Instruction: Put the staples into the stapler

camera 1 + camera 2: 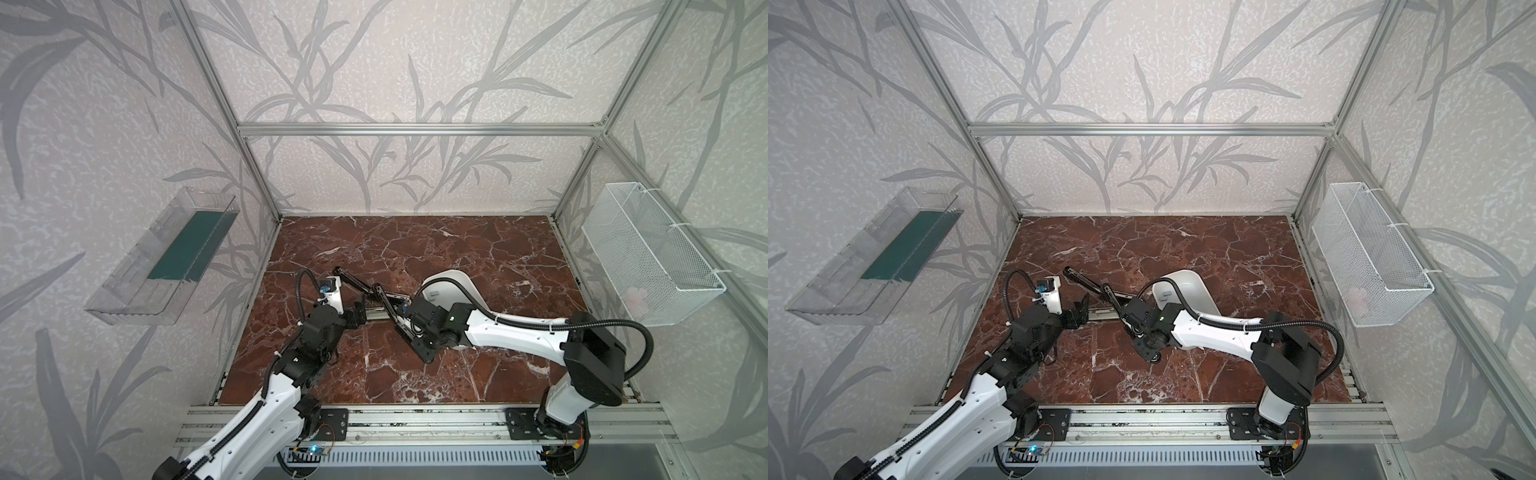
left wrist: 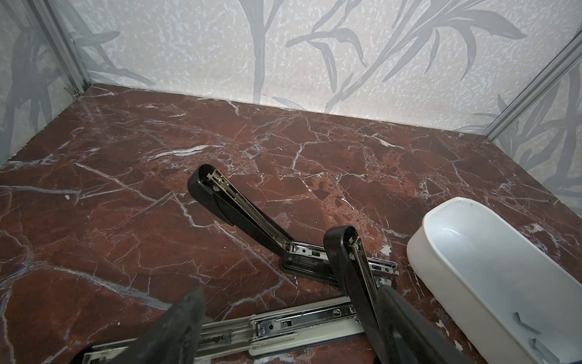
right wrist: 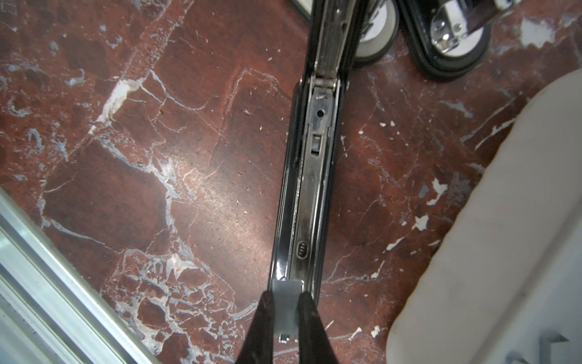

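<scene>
Nearest the robot's base, the right gripper (image 3: 286,297) is pinched tight on a grey staple strip (image 3: 285,315). It holds it right at the front end of the black stapler (image 3: 310,195). That stapler lies flat on the marble counter (image 3: 141,157), its lid swung up at the hinge and the steel magazine channel bare along the length I can see. The strip overlaps the channel's mouth in the right wrist view, but whether it touches the metal I cannot tell. So I'd call this the insertion step, just under way: a strip picked and lined up, not yet seated.

A little further out, the left gripper (image 2: 289,297) hangs with its jaws spread wide and nothing between them, above a white-based stapler (image 2: 315,320). That one lies opened out flat, with its spring and rail on show.

Beyond that sits a second black stapler (image 2: 239,217), lid propped up at an angle. Whether either of these two is loaded I cannot make out.

Off to the right side is the white tray (image 2: 441,277), and spare staples (image 2: 524,326) lie loose toward its far end, so there is stock left.

Still to do, by my reckoning: settle the strip into the channel, let go, and close the lid.
</scene>
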`<state>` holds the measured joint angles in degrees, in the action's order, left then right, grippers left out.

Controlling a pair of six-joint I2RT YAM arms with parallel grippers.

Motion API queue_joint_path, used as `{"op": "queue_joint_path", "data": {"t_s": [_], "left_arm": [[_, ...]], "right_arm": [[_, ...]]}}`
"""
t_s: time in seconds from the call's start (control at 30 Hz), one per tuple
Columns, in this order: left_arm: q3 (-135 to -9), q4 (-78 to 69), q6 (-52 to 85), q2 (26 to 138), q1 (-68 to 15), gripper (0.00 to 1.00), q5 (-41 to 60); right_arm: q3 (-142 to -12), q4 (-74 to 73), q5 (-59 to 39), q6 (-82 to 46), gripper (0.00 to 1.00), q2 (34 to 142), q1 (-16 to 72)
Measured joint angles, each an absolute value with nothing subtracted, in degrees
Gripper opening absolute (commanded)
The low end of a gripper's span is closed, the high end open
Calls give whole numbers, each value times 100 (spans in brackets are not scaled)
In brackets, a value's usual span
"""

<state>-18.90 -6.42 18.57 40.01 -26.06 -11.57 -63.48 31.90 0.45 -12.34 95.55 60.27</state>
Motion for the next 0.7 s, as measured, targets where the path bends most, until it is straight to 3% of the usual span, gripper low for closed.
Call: {"op": "queue_joint_path", "data": {"t_s": [0.7], "left_arm": [[-1890, -642, 1857, 3999, -2606, 86, -1157]], "right_arm": [[-6237, 3052, 123, -1240, 5, 9614, 6027]]}}
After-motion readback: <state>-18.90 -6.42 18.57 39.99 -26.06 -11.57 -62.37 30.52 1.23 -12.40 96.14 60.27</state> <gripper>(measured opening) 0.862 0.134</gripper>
